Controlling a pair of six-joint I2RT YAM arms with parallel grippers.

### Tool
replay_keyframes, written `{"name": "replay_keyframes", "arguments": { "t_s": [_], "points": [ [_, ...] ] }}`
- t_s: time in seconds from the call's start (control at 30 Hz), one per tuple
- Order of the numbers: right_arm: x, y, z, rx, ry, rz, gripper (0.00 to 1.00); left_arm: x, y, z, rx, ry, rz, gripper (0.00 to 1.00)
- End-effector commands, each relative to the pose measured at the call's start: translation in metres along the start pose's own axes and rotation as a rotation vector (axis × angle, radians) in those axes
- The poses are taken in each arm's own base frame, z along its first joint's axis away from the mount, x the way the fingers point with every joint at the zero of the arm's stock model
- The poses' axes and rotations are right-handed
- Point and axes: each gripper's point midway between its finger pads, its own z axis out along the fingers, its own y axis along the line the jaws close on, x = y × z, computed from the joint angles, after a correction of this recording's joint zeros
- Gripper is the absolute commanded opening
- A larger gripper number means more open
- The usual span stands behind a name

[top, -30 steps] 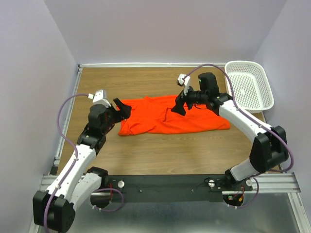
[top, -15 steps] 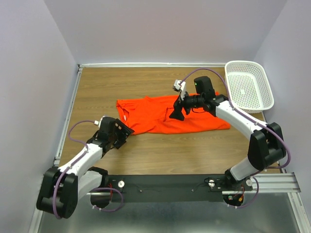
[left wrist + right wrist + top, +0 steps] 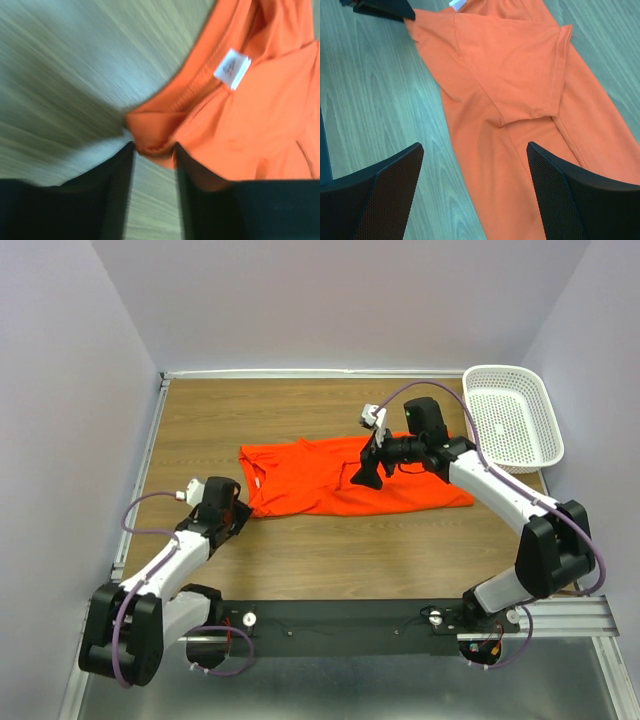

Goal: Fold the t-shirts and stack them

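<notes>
One t-shirt (image 3: 320, 485), left hand (image 3: 154, 147) now pinching its corner — right hand (image 3: 474, 150) spread

Near strip: bare table (image 3: 380, 550) between my arm bases (image 3: 195, 605) and t-shirt (image 3: 400, 490), free passage.
Far-right corner: white perforated basket (image 3: 510, 420) in the way.
Sides: walls (image 3: 70, 440) close me in.
</notes>
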Motion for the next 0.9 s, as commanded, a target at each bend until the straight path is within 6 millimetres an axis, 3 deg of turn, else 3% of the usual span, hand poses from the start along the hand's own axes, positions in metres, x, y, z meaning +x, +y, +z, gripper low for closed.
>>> {"name": "replay_keyframes", "arguments": {
  "t_s": [0.0,0.07,0.3,0.4,0.53,0.67,0.73,0.8,0.83,0.87],
  "points": [
    [-0.004,0.011,-0.012,-0.02,-0.015,-0.014,0.91,-0.037,0.007,-0.005,-0.039,-0.153,-0.007,0.36],
    [-0.007,0.014,-0.015,-0.022,-0.022,-0.021,0.91,-0.038,0.009,-0.002,-0.029,-0.148,-0.006,0.25],
    [-0.007,0.019,-0.021,-0.022,-0.026,-0.033,0.91,-0.03,0.006,0.009,0.007,-0.094,0.02,0.25],
    [-0.006,0.02,-0.022,-0.019,-0.022,-0.037,0.91,-0.043,0.01,0.007,-0.006,-0.131,0.02,0.17],
    [0.004,0.012,-0.025,0.01,0.043,-0.065,0.92,-0.077,0.019,0.001,-0.048,-0.21,0.005,0.15],
    [0.056,0.007,-0.044,0.007,0.29,-0.233,0.9,-0.118,0.025,-0.004,-0.105,-0.302,-0.003,0.15],
    [0.094,0.01,-0.053,0.012,0.395,-0.279,0.9,-0.123,0.028,0.001,-0.112,-0.289,0.002,0.15],
    [0.118,0.004,-0.071,0.059,0.497,-0.386,0.89,-0.13,0.025,0.002,-0.111,-0.285,0.002,0.14],
    [0.143,0.012,-0.077,0.039,0.553,-0.397,0.89,-0.131,0.025,0.006,-0.113,-0.279,0.008,0.14],
    [0.147,0.007,-0.089,0.064,0.58,-0.475,0.89,-0.132,0.024,0.007,-0.108,-0.275,0.008,0.13]
  ]
}}
